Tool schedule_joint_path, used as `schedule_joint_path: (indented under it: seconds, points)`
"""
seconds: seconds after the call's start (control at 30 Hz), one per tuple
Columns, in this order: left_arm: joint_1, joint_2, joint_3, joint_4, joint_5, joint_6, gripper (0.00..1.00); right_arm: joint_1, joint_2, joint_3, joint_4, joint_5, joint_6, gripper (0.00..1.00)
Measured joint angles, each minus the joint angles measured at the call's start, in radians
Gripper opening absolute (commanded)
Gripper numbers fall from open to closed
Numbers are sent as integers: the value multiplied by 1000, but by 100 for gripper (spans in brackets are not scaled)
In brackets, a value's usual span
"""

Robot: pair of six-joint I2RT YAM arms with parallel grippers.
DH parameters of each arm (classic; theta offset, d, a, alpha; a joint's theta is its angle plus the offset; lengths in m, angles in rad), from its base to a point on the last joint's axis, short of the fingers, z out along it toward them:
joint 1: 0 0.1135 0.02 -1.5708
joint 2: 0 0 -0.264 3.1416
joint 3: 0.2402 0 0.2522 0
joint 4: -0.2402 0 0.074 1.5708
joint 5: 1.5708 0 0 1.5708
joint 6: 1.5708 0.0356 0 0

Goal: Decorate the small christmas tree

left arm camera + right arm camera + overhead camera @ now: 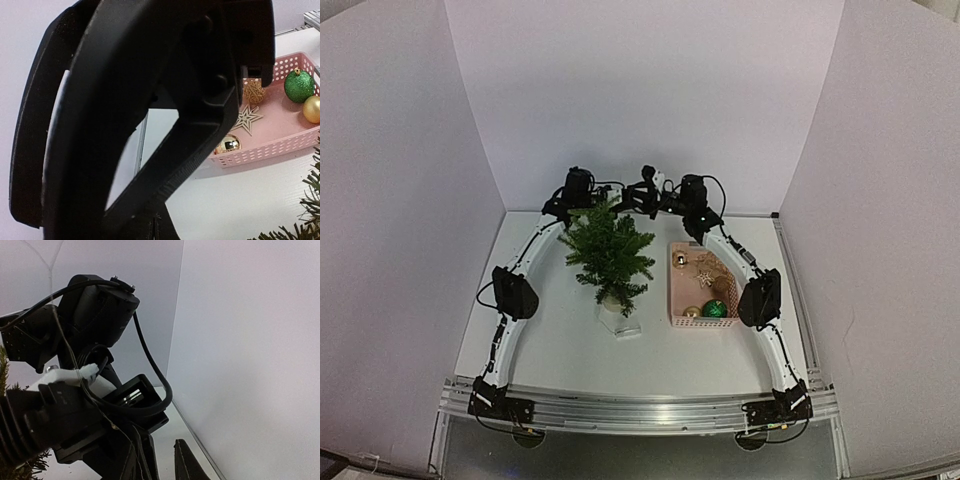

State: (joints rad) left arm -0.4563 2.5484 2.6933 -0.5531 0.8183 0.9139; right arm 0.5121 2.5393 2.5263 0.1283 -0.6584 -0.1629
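Small christmas tree [610, 252] is seen upright on the bench [560, 345], left of the pink basket [672, 295]. Left tool [598, 203] and right tool [642, 197] are poised at its crown; whether they are open or closed cannot be told. Ornaments [299, 86] are best hung gently on outer twigs.

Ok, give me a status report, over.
Left gripper and right gripper up behind the small christmas tree, jaws unreadable. Tree upright, no ornaments seen on it. Baubles in pink basket. No obstruction seen.
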Motion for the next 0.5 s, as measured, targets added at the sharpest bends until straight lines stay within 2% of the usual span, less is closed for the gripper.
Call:
schedule_joint_path:
  seconds: [0.1,0.17,0.4,0.5]
  points:
    - [-2,0,-7,-4,-12,16,0,0,0,0,-16,-6,-13,17]
    - [-3,0,-16,-6,-18,24,0,0,0,0,-26,-12,-17,1]
    - [-3,-1,-33,-3,-36,30,0,0,0,0,-41,-12,0,0]
    - [-3,-4,-37,1,-37,30,5,-4,-1,-1,-29,13,47,0]
